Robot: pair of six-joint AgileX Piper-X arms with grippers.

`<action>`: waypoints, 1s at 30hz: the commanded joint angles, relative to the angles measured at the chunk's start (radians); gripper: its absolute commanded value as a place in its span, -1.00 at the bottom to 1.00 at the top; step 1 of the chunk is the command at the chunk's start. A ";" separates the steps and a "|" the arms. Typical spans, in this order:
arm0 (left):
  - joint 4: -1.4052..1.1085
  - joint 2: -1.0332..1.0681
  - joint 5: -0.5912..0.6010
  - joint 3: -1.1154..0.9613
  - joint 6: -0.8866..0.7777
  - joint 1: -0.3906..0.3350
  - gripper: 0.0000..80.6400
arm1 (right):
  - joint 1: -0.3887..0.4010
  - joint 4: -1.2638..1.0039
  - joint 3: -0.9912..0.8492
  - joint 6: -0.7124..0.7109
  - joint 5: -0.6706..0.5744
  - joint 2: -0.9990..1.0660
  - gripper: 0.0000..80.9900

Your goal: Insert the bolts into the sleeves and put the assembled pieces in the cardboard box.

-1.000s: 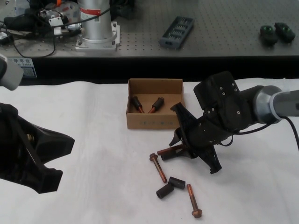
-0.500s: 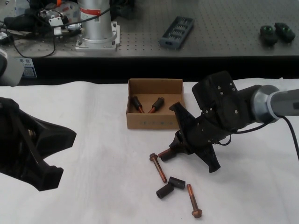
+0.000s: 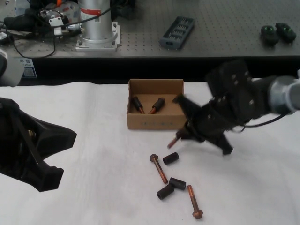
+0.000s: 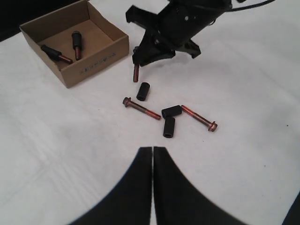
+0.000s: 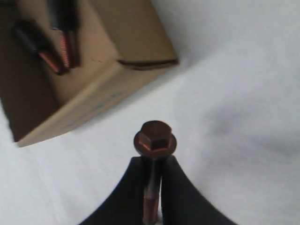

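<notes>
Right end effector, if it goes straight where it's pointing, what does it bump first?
Probably the white cloth just in front of the cardboard box, and the bolt pinched in the right end effector would touch first. Depth is hard to judge.

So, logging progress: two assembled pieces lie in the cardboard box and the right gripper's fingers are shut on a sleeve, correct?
Not quite: the right wrist view shows the right gripper shut on a bolt instead. Two assembled pieces do lie in the cardboard box.
</notes>
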 commanded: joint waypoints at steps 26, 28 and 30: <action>-0.019 0.306 0.102 -0.009 0.092 -0.006 -0.21 | -0.010 0.324 0.322 -0.526 -0.097 -0.815 -0.93; -0.020 0.368 0.099 -0.030 0.111 -0.022 -0.14 | -0.010 0.348 0.338 -0.526 -0.097 -0.882 -0.93; -0.034 0.427 0.098 -0.060 0.134 -0.048 -0.13 | -0.010 0.371 0.344 -0.528 -0.095 -0.941 -0.93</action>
